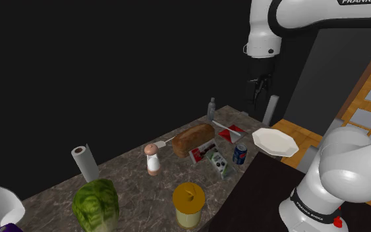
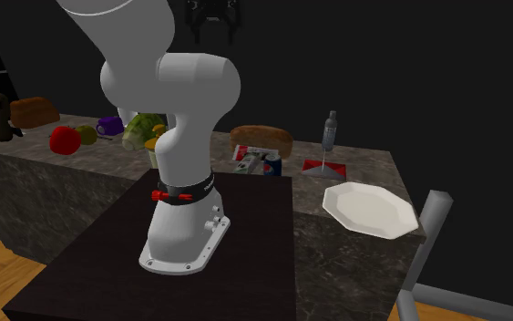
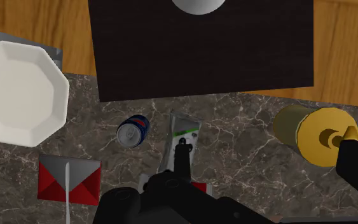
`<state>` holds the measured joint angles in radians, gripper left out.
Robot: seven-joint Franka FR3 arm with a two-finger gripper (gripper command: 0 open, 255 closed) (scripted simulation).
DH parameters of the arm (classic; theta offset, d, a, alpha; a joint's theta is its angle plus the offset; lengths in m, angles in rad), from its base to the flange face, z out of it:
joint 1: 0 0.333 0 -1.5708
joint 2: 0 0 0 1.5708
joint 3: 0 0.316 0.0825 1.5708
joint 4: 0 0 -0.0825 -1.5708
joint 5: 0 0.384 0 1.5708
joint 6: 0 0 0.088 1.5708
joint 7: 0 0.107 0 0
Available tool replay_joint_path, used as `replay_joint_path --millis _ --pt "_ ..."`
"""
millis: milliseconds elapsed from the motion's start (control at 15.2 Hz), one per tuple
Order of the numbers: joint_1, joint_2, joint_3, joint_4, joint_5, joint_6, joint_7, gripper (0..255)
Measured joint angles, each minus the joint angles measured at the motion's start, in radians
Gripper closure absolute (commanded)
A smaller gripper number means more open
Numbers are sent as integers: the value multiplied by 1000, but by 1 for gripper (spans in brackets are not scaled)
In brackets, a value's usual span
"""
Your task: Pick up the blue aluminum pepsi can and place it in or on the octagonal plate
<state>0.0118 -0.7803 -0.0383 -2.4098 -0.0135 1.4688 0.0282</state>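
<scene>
Claw (image 2: 214, 35): spread, pinching nothing. It hangs high above the table (image 3: 247, 172), well apart from everything on it.

Below the claw in the wrist view, a green-and-white carton (image 3: 185, 130) lies flat on the dark marbled top.

Just beside the carton and not touching it is the blue can (image 3: 133, 130). It stands upright with its silver top up, near the edge of my dark stand (image 3: 203, 51).

On the far side of the can from the carton is the white octagonal plate (image 3: 21, 92). It sits flat by the table's corner, apart from the can.

Near both the can and the plate lies a red square packet (image 3: 82, 178) with a pale utensil (image 3: 67, 191) across it.

On the carton's other side, farther out, is a yellow lidded canister (image 3: 317, 133).

In the shoulder view a bread loaf (image 1: 194, 138) lies beyond the carton.
</scene>
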Motion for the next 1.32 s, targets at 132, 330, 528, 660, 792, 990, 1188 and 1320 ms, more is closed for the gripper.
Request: replay_joint_path --millis 132,330,528,660,792,990,1188,1320 --pt "-1 -2 -6 -12 -5 12 -9 0" --pt "-10 -17 -40 -98 -34 95 -53 0" --pt "-20 -25 -77 -196 -65 200 -100 0" --pt "-30 -12 -107 -246 -88 273 -135 0" --pt "-41 5 -139 -293 -114 349 -170 0" --pt "-61 47 -193 -357 -155 470 -227 0" --pt "-71 119 -242 -417 -188 619 -273 0" --pt "-81 176 -281 -431 -209 702 -314 0"
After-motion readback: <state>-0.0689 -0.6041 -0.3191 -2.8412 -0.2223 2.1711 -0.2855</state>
